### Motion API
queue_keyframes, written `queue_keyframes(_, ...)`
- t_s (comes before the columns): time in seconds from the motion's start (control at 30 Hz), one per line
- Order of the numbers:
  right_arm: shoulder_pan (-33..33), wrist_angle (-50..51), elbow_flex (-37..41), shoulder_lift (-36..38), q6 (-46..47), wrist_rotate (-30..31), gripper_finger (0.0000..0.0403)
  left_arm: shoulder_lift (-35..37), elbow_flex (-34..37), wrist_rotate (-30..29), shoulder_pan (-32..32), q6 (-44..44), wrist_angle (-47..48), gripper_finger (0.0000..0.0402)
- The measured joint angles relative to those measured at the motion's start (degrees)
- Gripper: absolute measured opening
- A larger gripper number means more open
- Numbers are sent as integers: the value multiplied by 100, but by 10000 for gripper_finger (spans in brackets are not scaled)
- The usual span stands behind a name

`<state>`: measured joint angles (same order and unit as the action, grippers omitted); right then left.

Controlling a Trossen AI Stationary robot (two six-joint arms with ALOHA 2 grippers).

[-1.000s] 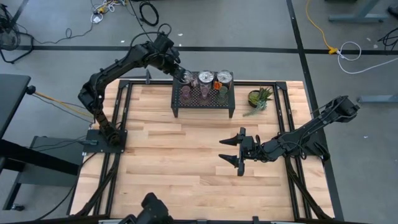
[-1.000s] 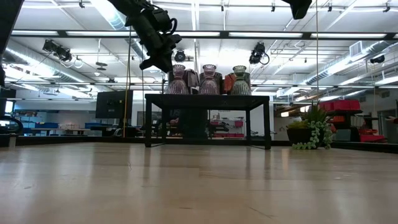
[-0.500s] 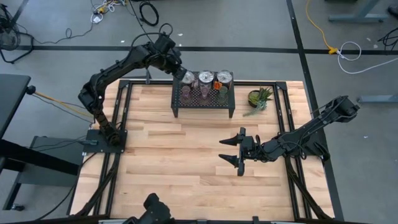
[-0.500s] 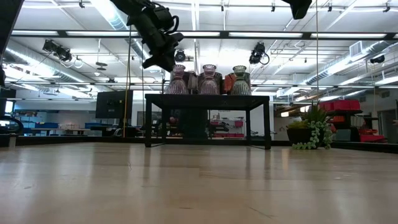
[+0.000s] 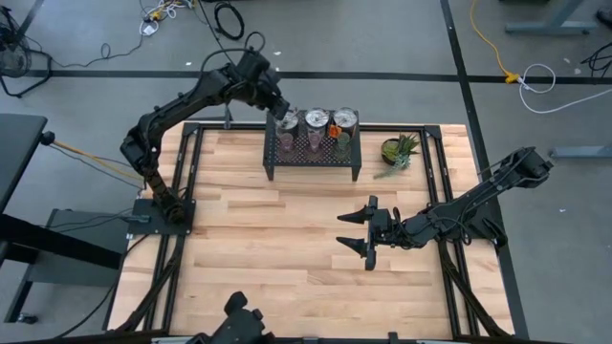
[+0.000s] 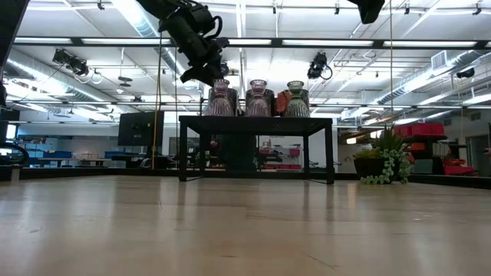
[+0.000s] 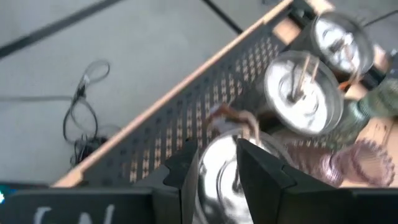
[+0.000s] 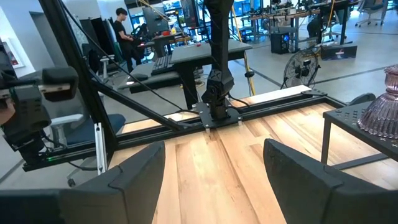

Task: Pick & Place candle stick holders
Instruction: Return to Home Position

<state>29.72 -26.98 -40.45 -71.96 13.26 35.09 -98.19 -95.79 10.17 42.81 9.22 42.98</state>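
Observation:
On the black mesh rack [image 5: 314, 162] at the table's far side stand three silver candle stick holders [image 5: 316, 118] in the back row and three glass ones [image 5: 314, 141] in front. My left gripper [image 5: 279, 105] [image 7: 217, 180] hangs open over the rack's far left corner, slanting down. Its fingers are above the leftmost silver holder [image 7: 219, 165], which rests on the rack. In the low view the left gripper [image 6: 205, 75] is just above the left pinkish glass holder [image 6: 220, 98]. My right gripper [image 5: 361, 229] [image 8: 214, 180] waits open, level, above the table's middle right. My left gripper comes at the leftmost silver holder from above and from the far left, slanting down, with both fingers over its top. Whether the fingers touch it cannot be told; the holder stands upright on the rack.
A spiky green potted plant [image 5: 398, 151] stands right of the rack. Bare wooden table top [image 5: 268, 248] spreads in front of the rack and to the left of my right gripper. Black frame rails run along the table's edges.
My left gripper has opened part way above the leftmost silver holder. The holder stays on the rack.

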Motion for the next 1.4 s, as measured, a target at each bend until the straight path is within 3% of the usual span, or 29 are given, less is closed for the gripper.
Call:
queue_keyframes(0.23,1,3,0,0,-51,0,269,268,2,9,32,-623,-257,115)
queue_keyframes(0.43,2,101,9,89,-802,72,269,1194,2,207,65,-1610,564,115)
queue_keyframes(0.6,-5,647,4,764,-958,1385,269,2332,283,548,42,-2363,1771,115)
queue_keyframes(0.67,-102,1257,4,1169,-1139,1887,269,2987,795,1193,54,-2702,1887,115)
queue_keyframes(0.77,-366,2268,4,2048,-1002,2379,269,4251,1975,2012,47,-2788,1334,115)
queue_keyframes(0.87,-673,3145,13,2989,-843,1861,269,5692,3345,2023,42,-2483,624,115)
queue_keyframes(0.93,-842,3175,124,3536,-787,1656,269,6666,4217,1989,46,-2294,136,115)
queue_keyframes(1.03,-958,2685,612,4136,-859,1671,269,8085,5395,2138,42,-1724,-501,115)
queue_keyframes(1.1,-973,2055,1184,4319,-984,1260,269,8981,6062,2310,42,-1404,-672,115)
queue_keyframes(1.17,-986,1167,1841,4343,-1076,916,269,9731,6545,2623,30,-933,-1457,115)
queue_keyframes(1.23,-1046,272,2492,4334,-1092,941,269,9803,6726,2965,27,-514,-2156,115)
queue_keyframes(1.27,-1082,-175,2797,4336,-1037,1057,269,9723,6748,3047,16,-239,-2063,115)
queue_keyframes(1.4,-1238,-1664,3740,4137,-811,938,269,9365,6956,2548,-38,201,-2370,115)
